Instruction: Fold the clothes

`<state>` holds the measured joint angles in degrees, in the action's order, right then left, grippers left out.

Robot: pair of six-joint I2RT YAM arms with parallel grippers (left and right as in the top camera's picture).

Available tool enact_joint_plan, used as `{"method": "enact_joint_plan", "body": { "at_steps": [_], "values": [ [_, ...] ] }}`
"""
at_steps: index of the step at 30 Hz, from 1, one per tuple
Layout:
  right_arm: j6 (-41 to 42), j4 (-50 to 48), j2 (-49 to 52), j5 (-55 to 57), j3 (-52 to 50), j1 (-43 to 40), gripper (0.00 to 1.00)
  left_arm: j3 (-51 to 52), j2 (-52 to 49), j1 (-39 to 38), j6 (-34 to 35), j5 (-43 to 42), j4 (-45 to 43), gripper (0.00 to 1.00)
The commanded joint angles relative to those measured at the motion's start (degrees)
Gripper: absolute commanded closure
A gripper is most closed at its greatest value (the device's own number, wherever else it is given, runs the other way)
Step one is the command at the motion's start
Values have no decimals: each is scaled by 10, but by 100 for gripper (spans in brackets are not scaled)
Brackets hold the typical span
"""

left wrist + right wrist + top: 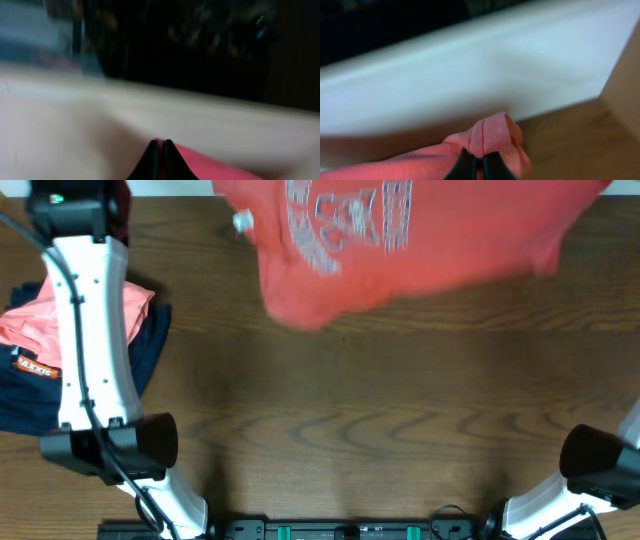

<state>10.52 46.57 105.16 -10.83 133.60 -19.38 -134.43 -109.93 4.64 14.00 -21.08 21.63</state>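
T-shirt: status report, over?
Both shut on coral-red t-shirt: left gripper, right gripper. Shirt raised at far table edge, unfolded. Stray garment pile at left, clear.

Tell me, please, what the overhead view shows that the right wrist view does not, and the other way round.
Only the overhead view shows the white lettering on the coral-red t-shirt, the salmon-pink garment lying on the navy garments at the left edge, and the left arm above them. Only the right wrist view shows the right gripper shut on the t-shirt's stitched edge, with a pale surface behind. Both show the t-shirt and the wooden table.
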Motion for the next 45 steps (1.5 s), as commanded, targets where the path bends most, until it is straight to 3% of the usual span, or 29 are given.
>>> {"method": "enact_joint_plan", "body": {
  "at_steps": [1,5,14,18,21,26,28,29,33,37,45],
  "values": [
    [11,16,-29,79,60,-11,99,-87,36,13,22,3,4,94],
    [-3,94,-28,90,65,-28,99,-109,50,13,22,-49,108,94],
    [-15,338,4,219,-9,-31,99,-83,44,4,-29,-81,537,94],
    [-18,378,6,238,-90,-31,99,-23,31,-30,-52,-81,602,94],
    [-15,381,6,266,-140,-31,99,42,28,-66,-67,-80,577,94],
    [-2,383,6,288,-186,-35,99,176,28,-129,-67,-81,442,92],
    [-2,382,6,288,-192,-35,99,232,28,-155,-64,-81,385,76],
    [-2,382,6,288,-192,-35,99,262,28,-168,-63,-81,355,63],
    [-2,380,6,286,-192,-35,99,373,25,-217,-62,-81,233,38],
    [-2,380,6,271,-192,-35,99,453,13,-259,-60,-81,134,27],
    [-2,382,6,269,-192,-35,99,472,-94,-309,-42,-81,52,20]
  ]
}}
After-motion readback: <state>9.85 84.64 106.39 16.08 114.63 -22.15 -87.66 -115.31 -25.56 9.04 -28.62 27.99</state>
